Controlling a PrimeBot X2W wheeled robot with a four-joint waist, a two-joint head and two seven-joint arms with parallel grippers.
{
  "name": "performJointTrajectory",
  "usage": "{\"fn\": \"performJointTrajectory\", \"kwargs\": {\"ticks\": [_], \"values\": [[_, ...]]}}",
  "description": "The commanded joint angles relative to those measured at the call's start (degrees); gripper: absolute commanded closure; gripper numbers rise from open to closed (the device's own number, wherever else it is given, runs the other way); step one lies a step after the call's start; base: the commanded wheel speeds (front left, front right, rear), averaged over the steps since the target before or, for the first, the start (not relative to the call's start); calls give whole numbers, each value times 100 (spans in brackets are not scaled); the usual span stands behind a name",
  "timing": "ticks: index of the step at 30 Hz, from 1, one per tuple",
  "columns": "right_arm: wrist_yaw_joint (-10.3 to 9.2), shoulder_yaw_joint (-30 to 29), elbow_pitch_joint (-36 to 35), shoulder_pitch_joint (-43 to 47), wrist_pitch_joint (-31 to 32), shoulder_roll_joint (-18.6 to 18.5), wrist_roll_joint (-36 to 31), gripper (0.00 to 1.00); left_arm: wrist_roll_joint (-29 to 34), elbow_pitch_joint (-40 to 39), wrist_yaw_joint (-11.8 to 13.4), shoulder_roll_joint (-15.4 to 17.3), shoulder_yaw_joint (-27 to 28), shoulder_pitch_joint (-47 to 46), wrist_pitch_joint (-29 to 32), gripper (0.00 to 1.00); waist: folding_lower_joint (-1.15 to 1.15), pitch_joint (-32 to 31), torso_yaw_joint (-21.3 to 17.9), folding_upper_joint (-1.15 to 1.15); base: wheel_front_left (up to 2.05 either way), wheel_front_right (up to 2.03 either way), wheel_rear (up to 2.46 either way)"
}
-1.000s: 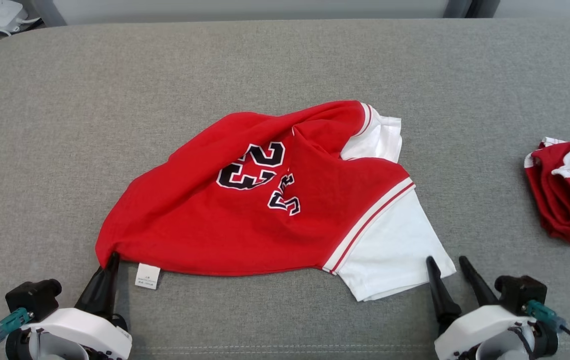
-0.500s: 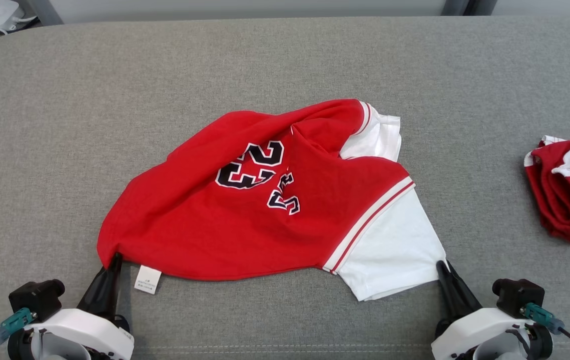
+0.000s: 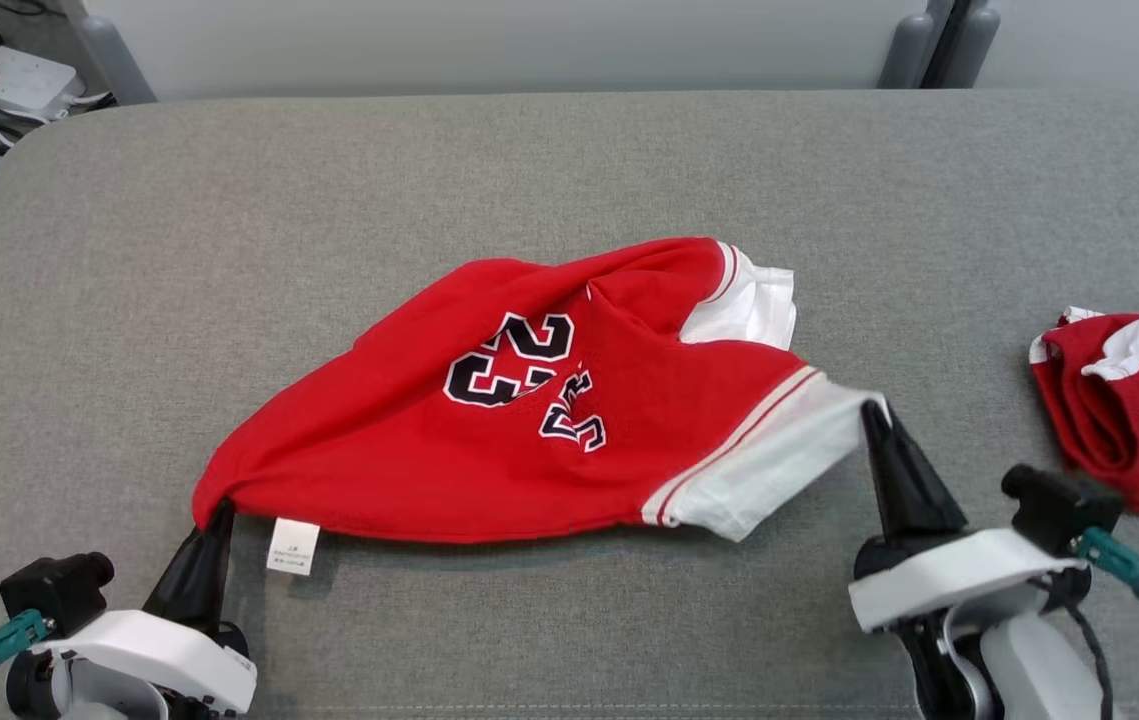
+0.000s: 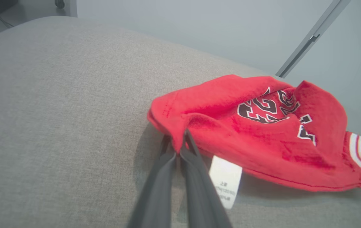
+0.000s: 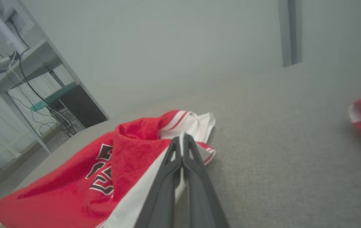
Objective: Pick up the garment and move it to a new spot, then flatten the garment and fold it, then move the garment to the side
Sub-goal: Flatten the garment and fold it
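Left end effector [image 3: 220, 511] fully closed on hem corner of red-and-white fabric jersey [image 3: 489, 450]; right end effector [image 3: 874, 412] fully closed on its white sleeve [image 3: 779, 455].

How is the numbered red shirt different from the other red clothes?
The numbered shirt lies spread out in the middle; the side garment is bunched up at the right. The left gripper and right gripper pinch the numbered shirt; nothing holds the side garment. Both are red and white.

Red garment [image 3: 409, 450] (black-and-white 23), white sleeve [image 3: 779, 455] with red stripes, grey table [image 3: 229, 250]
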Motion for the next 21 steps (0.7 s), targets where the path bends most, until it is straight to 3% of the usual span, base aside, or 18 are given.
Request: {"fn": "performJointTrajectory", "kwargs": {"ticks": [1, 6, 13, 21], "values": [[7, 123, -333, -282, -34, -3, 55, 100, -128, -138, -41, 269, 134, -354, -34, 100, 0, -88, -12, 0, 0, 0, 0], [7, 30, -840, -956, -34, -3, 149, 100, -457, -187, -41, 802, -230, -1090, 0, 100, 0, -266, -25, 0, 0, 0, 0], [7, -141, -754, -2300, -35, -3, 421, 100, -728, -286, -41, 1709, -604, -2599, 707, 100, 0, -423, -39, 0, 0, 0, 0], [7, -241, -668, -3128, -30, -3, 552, 100, -1176, -481, -41, 2090, -613, -3400, 1198, 100, 0, -774, -77, 0, 0, 0, 0]]}}
